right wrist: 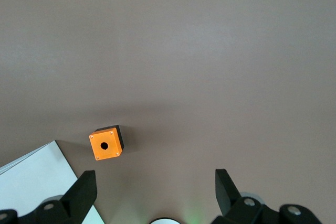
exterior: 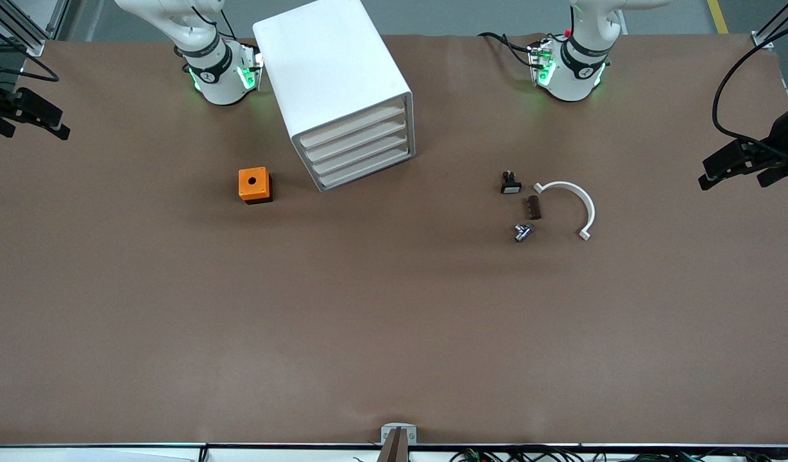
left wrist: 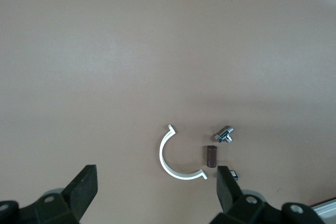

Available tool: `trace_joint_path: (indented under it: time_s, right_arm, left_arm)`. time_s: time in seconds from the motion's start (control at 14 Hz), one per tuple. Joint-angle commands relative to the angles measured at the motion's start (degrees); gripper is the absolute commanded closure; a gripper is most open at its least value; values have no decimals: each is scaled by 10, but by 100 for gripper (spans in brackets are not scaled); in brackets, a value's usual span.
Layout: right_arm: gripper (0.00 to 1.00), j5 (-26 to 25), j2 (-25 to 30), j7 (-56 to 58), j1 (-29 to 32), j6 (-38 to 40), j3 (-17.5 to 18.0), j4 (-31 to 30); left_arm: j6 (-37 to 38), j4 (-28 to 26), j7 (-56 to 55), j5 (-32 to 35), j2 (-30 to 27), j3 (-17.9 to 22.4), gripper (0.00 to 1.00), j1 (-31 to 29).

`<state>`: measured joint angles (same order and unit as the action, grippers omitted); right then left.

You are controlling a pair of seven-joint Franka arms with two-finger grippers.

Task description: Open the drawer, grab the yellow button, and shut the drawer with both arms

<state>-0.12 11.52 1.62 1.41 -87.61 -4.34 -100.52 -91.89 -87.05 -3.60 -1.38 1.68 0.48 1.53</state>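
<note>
The white cabinet (exterior: 330, 70) stands on the table between the two arm bases. Its four drawers are all shut, and the topmost drawer (exterior: 352, 126) is flush with the others. The button is in view. Both grippers are at the side edges of the front view. In the left wrist view my left gripper (left wrist: 156, 184) is open and empty, high over the table near a group of small parts. In the right wrist view my right gripper (right wrist: 155, 184) is open and empty, high over the table near the orange box and a corner of the cabinet (right wrist: 37, 182).
An orange box with a hole on top (exterior: 255, 185) (right wrist: 106, 143) sits beside the cabinet toward the right arm's end. Toward the left arm's end lie a black part with a white face (exterior: 510, 183), a brown cylinder (exterior: 534, 207) (left wrist: 211, 156), a metal part (exterior: 522, 232) (left wrist: 226, 136) and a white half ring (exterior: 570, 199) (left wrist: 168, 158).
</note>
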Motion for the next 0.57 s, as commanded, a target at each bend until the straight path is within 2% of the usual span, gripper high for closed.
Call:
trace_joint_path:
  time_s: [0.0,0.5]
  right_arm:
    - [0,-12,10,-3,-4,-5,-1,-11]
    - [0,-12,11,-3,-6,-1,-1,-8]
  left_arm:
    - [8,10,-7,8,3,-2,0,0]
    - [8,8,3,8,3,-2,0,-3]
